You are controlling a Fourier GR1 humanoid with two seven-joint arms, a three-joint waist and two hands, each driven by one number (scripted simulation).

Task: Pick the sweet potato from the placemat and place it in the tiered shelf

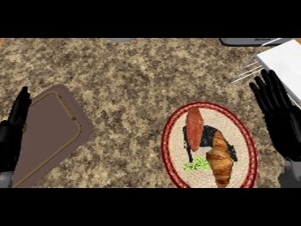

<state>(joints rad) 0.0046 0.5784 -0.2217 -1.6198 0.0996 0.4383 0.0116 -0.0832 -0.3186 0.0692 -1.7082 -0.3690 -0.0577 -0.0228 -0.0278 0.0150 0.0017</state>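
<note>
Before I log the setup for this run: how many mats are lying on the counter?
1. A round red-rimmed placemat lies right of centre, carrying the sweet potato and other food. A brown rectangular cutting board lies at the left, partly under the left hand.

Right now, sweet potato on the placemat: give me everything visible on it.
The sweet potato is a reddish-brown, elongated tuber with tapered ends and a dull, smooth-looking skin. It lies flat, lengthwise roughly up-down in the head view, on the upper left part of the oval woven placemat with its red rim. Its lower end meets a dark item that I cannot identify; a croissant lies just beyond, lower right. No hand touches it: the right hand is open, to its right, off the mat.
</note>
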